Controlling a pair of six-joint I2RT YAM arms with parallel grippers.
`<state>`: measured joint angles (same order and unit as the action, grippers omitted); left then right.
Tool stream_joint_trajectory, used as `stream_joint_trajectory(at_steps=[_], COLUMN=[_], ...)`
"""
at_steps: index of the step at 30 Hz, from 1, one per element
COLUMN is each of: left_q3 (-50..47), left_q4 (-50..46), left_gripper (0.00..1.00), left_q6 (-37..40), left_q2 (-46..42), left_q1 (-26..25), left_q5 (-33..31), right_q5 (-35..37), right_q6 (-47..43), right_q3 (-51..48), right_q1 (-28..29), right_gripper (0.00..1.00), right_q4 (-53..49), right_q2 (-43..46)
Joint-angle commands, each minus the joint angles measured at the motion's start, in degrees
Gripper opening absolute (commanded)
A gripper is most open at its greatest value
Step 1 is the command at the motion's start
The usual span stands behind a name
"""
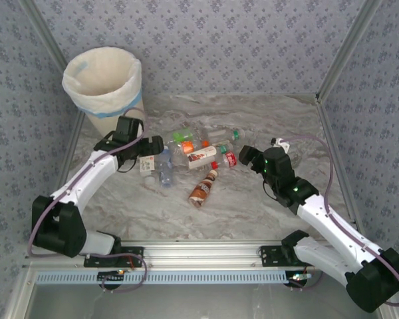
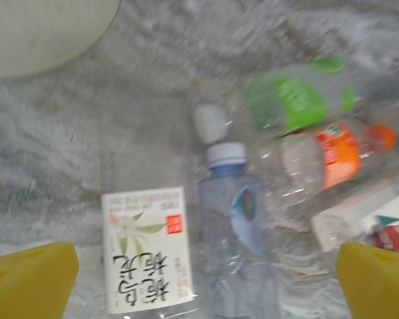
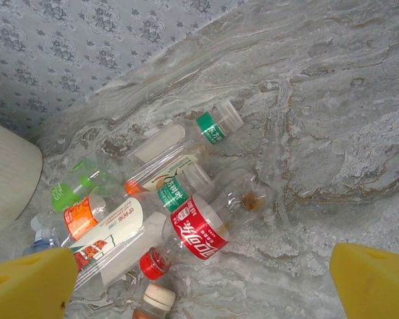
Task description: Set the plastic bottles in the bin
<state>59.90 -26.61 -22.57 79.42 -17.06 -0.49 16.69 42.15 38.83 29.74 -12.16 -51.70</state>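
The bin [image 1: 103,83] stood at the far left corner of the bench [image 1: 272,116]. Just right of the bin and nearer the arms, the plastic bottles [image 1: 196,151] lay in a loose heap. One brown bottle [image 1: 203,187] lay apart on the side away from the bin. The left pincer [image 1: 151,149] hung spread wide and empty over the heap's bin-side edge, above a white-labelled bottle [image 2: 146,252] and a white-capped bluish bottle [image 2: 233,226]. The right pincer [image 1: 245,157] was also spread wide and empty, and faced the heap's edge farthest from the bin.
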Motion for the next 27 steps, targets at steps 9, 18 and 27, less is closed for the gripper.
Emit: stream_joint_trajectory(at_steps=[9, 18, 27], left_q3=[-0.5, 2.8, 4.4], left_q4=[1.6, 1.2, 1.1], left_gripper=[0.93, 0.78, 0.78], left_q6=[2.2, 2.2, 2.5], left_q2=[9.8, 17.3, 22.7], left_q1=[2.7, 2.8, 3.3], left_q5=[0.5, -0.6, -3.2], right_q5=[0.0, 0.1, 0.4], right_q6=[-0.7, -0.8, -0.7], right_q3=[2.3, 2.5, 2.0], right_q1=[-0.3, -0.2, -0.3], right_gripper=[1.0, 1.0, 1.0], right_q4=[0.1, -1.0, -1.2], right_q2=[-0.1, 0.7, 1.3])
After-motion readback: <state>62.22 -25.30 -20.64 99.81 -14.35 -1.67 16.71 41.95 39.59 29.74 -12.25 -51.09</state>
